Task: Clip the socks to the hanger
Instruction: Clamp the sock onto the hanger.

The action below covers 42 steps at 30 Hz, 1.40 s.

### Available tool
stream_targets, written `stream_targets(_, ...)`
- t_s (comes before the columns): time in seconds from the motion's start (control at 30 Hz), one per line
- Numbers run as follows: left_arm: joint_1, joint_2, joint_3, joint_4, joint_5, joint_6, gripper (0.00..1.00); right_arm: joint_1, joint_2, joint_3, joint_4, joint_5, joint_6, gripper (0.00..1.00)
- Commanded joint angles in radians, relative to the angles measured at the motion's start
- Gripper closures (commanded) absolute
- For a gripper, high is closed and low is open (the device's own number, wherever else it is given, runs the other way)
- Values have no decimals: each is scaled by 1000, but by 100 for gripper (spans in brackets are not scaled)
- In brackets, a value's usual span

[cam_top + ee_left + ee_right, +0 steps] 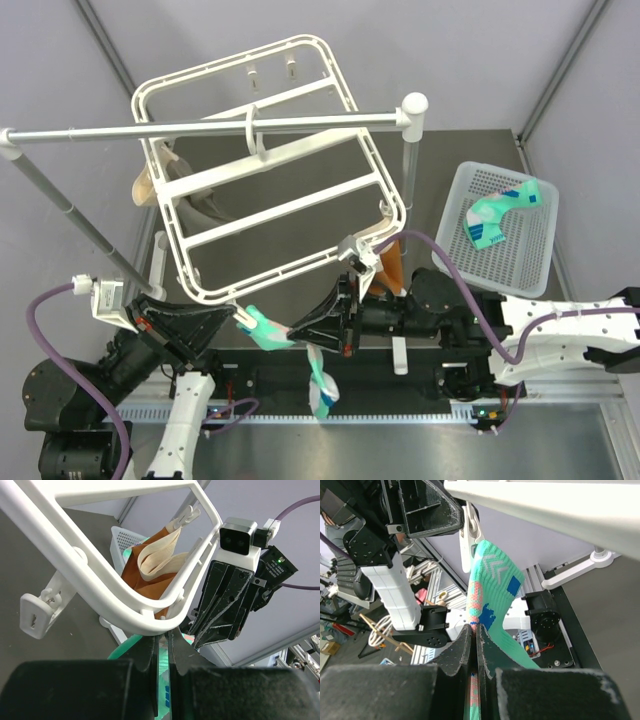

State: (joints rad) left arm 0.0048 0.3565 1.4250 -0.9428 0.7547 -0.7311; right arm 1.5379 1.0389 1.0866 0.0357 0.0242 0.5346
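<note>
The sock [495, 580] is held by one gripper: the right fingers [470, 642], closed, pinch it mid-length, its upper end rising above them into a white clip [469, 540] under the hanger [545, 505]. The left fingers [156, 647], also closed, grip that clip just below its frame. The clipping step seems in hand; next, the left fingers must let go of the clip. A second sock [500, 213] lies in a basket [525, 265], well apart.
</note>
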Motion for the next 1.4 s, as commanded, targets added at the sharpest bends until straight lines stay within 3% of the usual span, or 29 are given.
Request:
stream_targets(0.0, 0, 16, 14, 49, 5, -8, 100, 10, 13, 30, 59, -10, -12, 100)
stream_targets(0.47, -2, 6, 0, 61, 14, -4, 99, 2, 30, 47, 93, -43, -16, 100)
stream_targets(0.57, -2, 2, 2, 59, 14, -1, 83, 2, 36, 52, 99, -49, -13, 100)
stream_targets(0.63, -2, -5, 2, 58, 8, 4, 66, 2, 36, 55, 104, -50, -15, 100)
stream_targets(0.67, -2, -8, 5, 55, 8, 7, 53, 2, 39, 58, 105, -52, -16, 100)
stream_targets(0.8, -2, -10, 14, 44, 6, 24, 38, -4, 41, 61, 101, -43, -21, 100)
stream_targets(1.0, -2, -2, 74, 15, -5, 77, 32, -9, 47, 65, 70, -3, -33, 100)
stream_targets(1.37, 0, -24, 225, -42, -61, 168, 34, -10, -22, 78, -76, 187, -99, 100)
